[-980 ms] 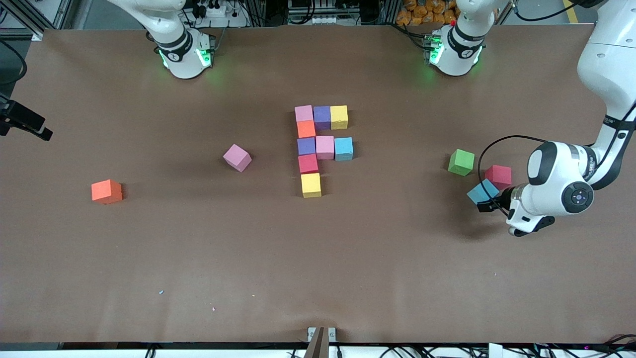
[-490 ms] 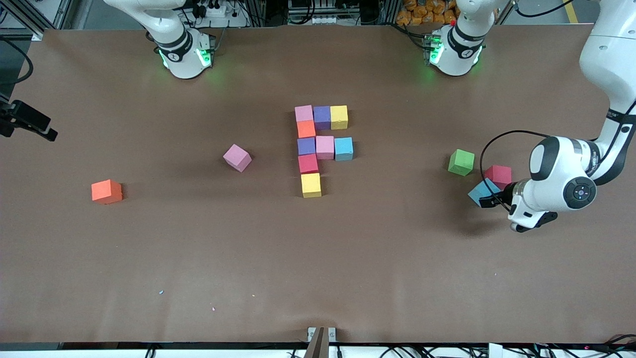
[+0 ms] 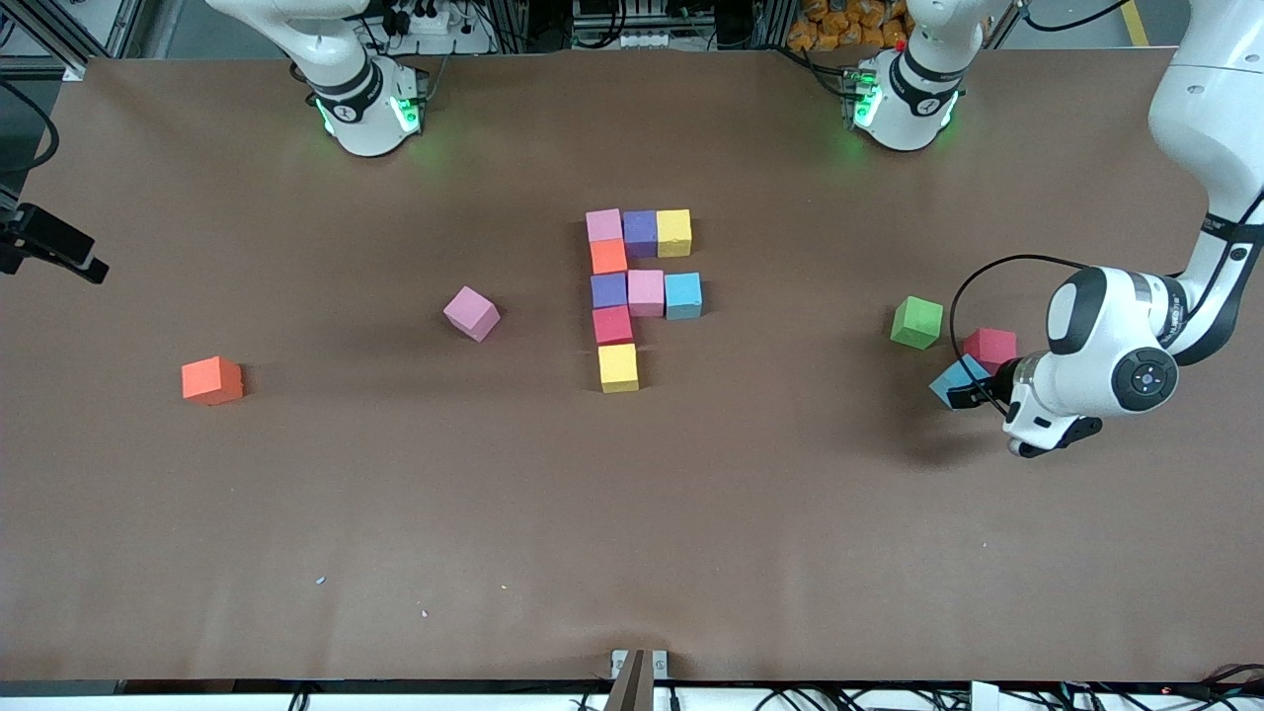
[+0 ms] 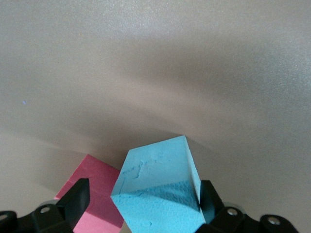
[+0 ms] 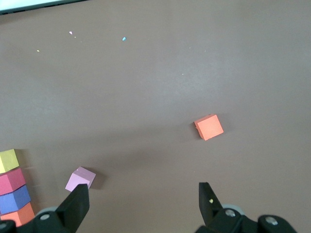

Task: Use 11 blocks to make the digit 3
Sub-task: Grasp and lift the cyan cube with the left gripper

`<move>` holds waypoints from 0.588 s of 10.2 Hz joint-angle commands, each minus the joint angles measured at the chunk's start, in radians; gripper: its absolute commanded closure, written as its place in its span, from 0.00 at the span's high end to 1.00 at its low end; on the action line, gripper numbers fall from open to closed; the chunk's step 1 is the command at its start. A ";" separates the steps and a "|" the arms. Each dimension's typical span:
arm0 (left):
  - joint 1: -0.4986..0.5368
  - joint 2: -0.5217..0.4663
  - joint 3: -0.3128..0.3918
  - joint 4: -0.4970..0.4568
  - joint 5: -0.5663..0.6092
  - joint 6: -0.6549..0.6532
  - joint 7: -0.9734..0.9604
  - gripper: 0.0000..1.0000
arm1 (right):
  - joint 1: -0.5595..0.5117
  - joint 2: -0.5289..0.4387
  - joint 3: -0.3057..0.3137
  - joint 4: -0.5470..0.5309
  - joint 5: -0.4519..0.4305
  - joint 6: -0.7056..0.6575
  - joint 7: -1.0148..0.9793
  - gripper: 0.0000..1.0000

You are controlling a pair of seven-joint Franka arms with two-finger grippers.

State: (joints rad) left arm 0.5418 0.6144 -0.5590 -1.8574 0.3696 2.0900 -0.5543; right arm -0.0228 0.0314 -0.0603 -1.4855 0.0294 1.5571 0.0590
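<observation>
Brown table: left gripper spread, straddling light blue block.

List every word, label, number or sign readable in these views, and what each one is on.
None can be read.
The blocks have plain faces, with no letters or numbers.
The brown table bears no writing.
Small dark marks on the arm bases are too small to read.
</observation>
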 commanded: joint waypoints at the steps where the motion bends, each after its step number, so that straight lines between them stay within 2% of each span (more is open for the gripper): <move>1: 0.003 -0.007 -0.006 -0.014 -0.014 0.013 -0.013 1.00 | 0.021 0.016 -0.004 0.018 0.004 -0.011 0.013 1.00; 4: -0.002 0.005 -0.006 -0.017 -0.015 0.030 -0.015 1.00 | 0.024 0.007 -0.001 0.019 0.006 -0.012 0.016 1.00; 6: 0.001 0.002 -0.013 -0.017 -0.062 0.030 -0.015 1.00 | 0.020 0.009 -0.003 0.019 0.006 -0.006 0.016 1.00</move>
State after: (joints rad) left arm 0.5387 0.6275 -0.5633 -1.8622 0.3454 2.1087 -0.5545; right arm -0.0061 0.0421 -0.0589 -1.4785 0.0294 1.5567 0.0597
